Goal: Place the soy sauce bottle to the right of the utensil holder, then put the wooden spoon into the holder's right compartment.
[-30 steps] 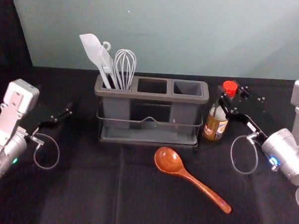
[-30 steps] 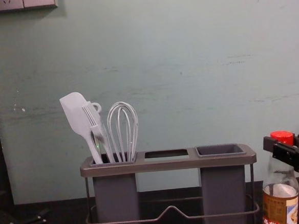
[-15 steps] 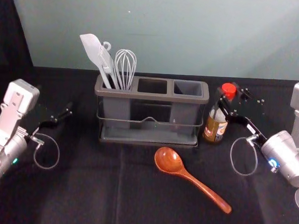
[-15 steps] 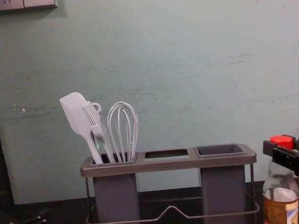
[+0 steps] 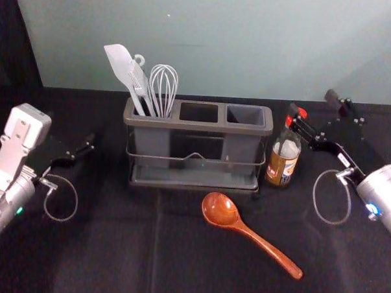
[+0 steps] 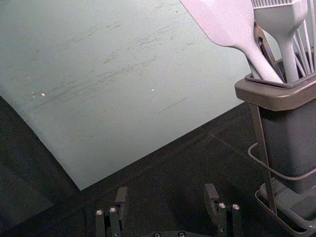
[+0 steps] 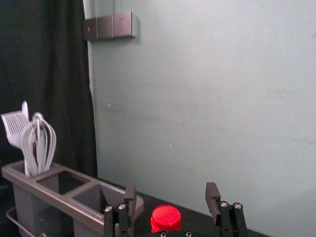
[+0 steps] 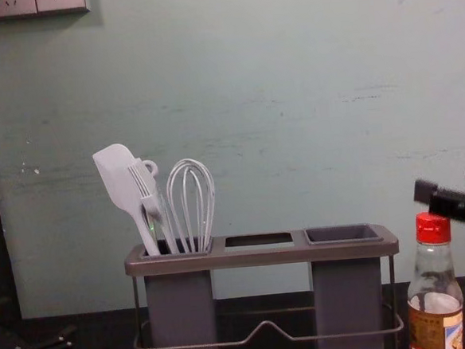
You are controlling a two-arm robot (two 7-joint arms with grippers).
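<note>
In the head view the soy sauce bottle (image 5: pixel 284 160) stands upright just beside the utensil holder (image 5: pixel 198 126), at its three o'clock, with a red cap, clear glass above and a brown, white-marked label below. The wooden spoon (image 5: pixel 222 211), glossy reddish brown, lies at the holder's five o'clock, bowl toward eleven, handle toward four. The right gripper (image 5: pixel 312 104) is at the bottle's one o'clock, jaws wide apart; earlier they were closed in about the bottle's neck. Bottle and spoon keep about the same spots. The left gripper (image 5: pixel 71 127) is parked at the holder's nine o'clock. In the chest view the bottle's cap is bare, where the right gripper had covered part of it; that gripper is now higher, toward the cap's two o'clock. In the right wrist view its jaws stand well apart with nothing held, the red cap seen between them. In the left wrist view the left gripper's jaws are also wide apart and empty, with the white spatula (image 6: pixel 227 22) in the holder nearby.
</note>
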